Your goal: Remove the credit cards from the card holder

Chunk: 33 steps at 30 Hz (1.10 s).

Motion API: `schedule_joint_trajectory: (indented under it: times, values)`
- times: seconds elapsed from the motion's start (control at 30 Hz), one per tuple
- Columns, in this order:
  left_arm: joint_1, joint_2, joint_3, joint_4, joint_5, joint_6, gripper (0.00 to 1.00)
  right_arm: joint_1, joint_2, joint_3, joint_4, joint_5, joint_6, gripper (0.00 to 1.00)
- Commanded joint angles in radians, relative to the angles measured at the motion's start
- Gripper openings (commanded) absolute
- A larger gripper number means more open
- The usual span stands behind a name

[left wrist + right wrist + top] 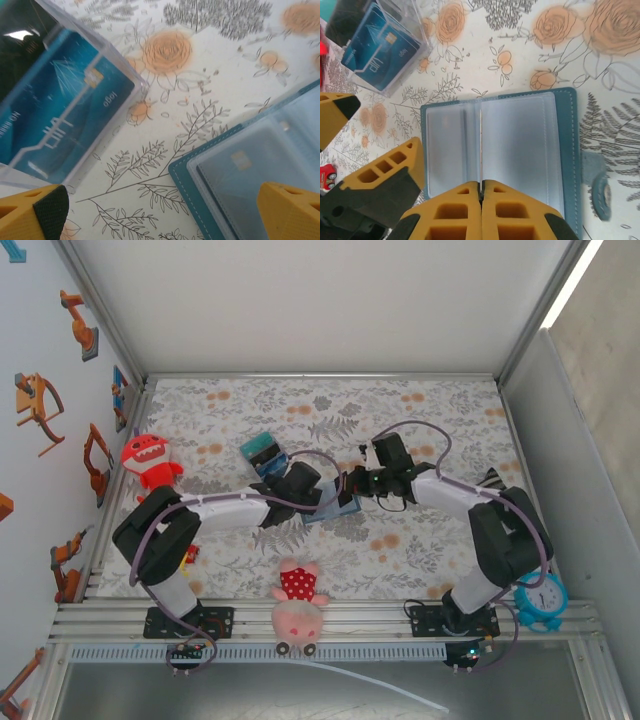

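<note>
The card holder [330, 508] lies open on the floral cloth, its two clear-sleeved panels [520, 140] facing up inside a teal stitched border [182, 175]. My right gripper [481, 184] is shut at the fold, pinching a thin leaf that stands on edge; I cannot tell if it is a sleeve or a card. In the left wrist view a credit card [250, 170] with a chip shows dimly inside a sleeve. My left gripper [165, 215] hangs open over the holder's left edge, one of its fingers [390, 170] beside that edge. Another blue credit card [65, 110] lies in a clear box [382, 47].
A red plush toy [148, 460] sits at the left wall and a pink plush toy [298, 605] at the near edge. A blue alarm clock [540, 602] stands by the right arm's base. A small red toy car [188, 556] lies near the left arm.
</note>
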Motion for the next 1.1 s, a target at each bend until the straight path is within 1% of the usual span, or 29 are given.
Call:
schedule_joint_trajectory:
  times: [0.0,0.2,0.27,0.33,0.4,0.47,0.57,0.67,0.73,0.8,0.9,0.97,1.07]
  values:
    - [-0.001,-0.077,0.004,-0.001,0.012,-0.008,0.97,-0.007,-0.060,-0.013,-0.033,0.050,-0.036,0.00]
    - [0.017,-0.170,-0.012,0.047,0.095,-0.049,0.97,-0.008,-0.123,-0.050,0.032,0.042,-0.031,0.00]
    - [0.037,-0.208,-0.031,0.077,0.156,-0.082,0.97,-0.007,-0.144,-0.062,0.065,0.029,-0.023,0.00]
    - [0.069,-0.241,-0.059,0.118,0.243,-0.118,0.97,-0.008,-0.161,-0.074,0.105,0.006,-0.015,0.00]
    - [0.105,-0.271,-0.090,0.165,0.338,-0.161,0.97,-0.009,-0.175,-0.087,0.159,-0.034,0.000,0.00]
    - [0.132,-0.293,-0.115,0.205,0.409,-0.185,0.97,-0.009,-0.183,-0.103,0.226,-0.086,0.020,0.00]
    - [0.141,-0.318,-0.125,0.213,0.453,-0.179,0.97,-0.008,-0.183,-0.122,0.342,-0.173,0.060,0.00]
    - [0.141,-0.333,-0.118,0.202,0.482,-0.160,0.97,-0.007,-0.182,-0.124,0.404,-0.225,0.081,0.00]
    - [0.141,-0.348,-0.117,0.202,0.502,-0.123,0.97,-0.007,-0.183,-0.120,0.410,-0.243,0.075,0.00]
    - [0.144,-0.363,-0.105,0.185,0.532,-0.052,0.97,-0.006,-0.188,-0.111,0.391,-0.256,0.053,0.00]
    - [0.164,-0.379,-0.054,0.097,0.581,0.100,0.97,0.000,-0.199,-0.084,0.322,-0.288,-0.012,0.00]
    - [0.189,-0.385,-0.007,0.018,0.662,0.222,0.97,0.009,-0.210,-0.055,0.243,-0.301,-0.087,0.00]
    - [0.241,-0.374,0.064,-0.082,0.774,0.347,0.99,0.034,-0.226,0.005,0.067,-0.291,-0.232,0.00]
